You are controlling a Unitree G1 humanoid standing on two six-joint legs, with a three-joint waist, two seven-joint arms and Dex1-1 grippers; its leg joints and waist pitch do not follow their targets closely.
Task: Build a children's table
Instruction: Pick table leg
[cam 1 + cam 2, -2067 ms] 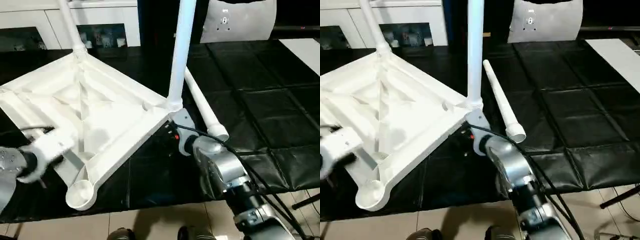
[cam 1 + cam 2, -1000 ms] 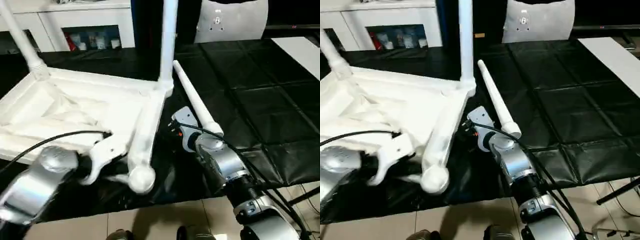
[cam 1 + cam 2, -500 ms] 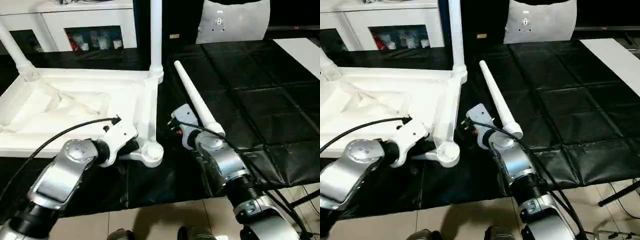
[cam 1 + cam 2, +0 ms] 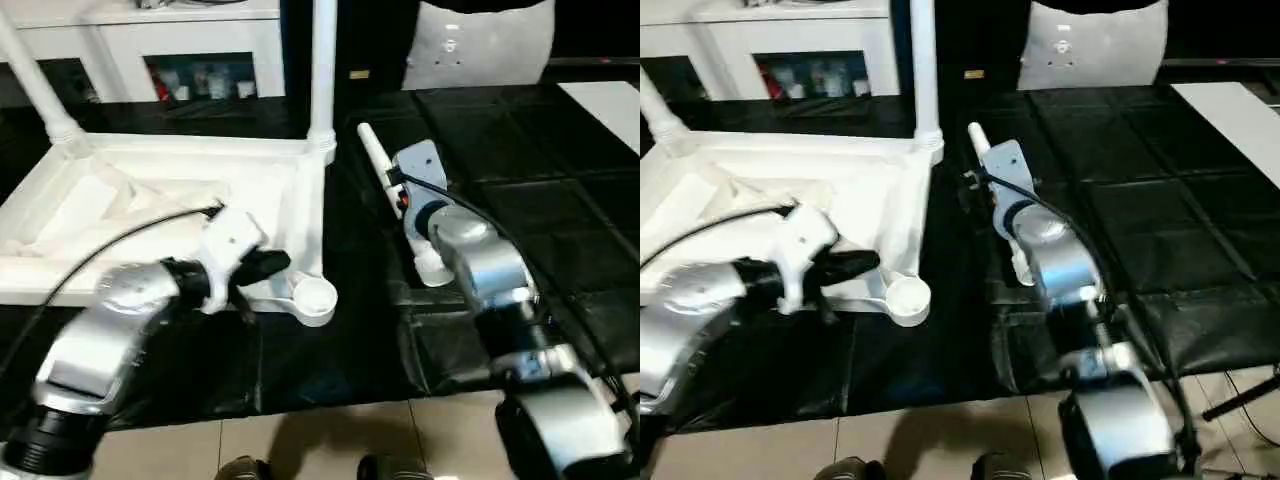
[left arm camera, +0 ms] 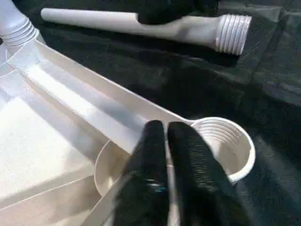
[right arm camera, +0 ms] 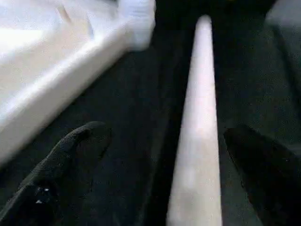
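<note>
Table top lies underside-up on the black work surface, two legs upright in its far sockets. Loose leg lies just beside it; right gripper straddles it, fingers spread. Left gripper, fingers nearly together, pinches the rib beside the empty near socket. Risk: a closing grasp off-centre rolls the leg away.

table top glossy white plastic; leg matt
</note>
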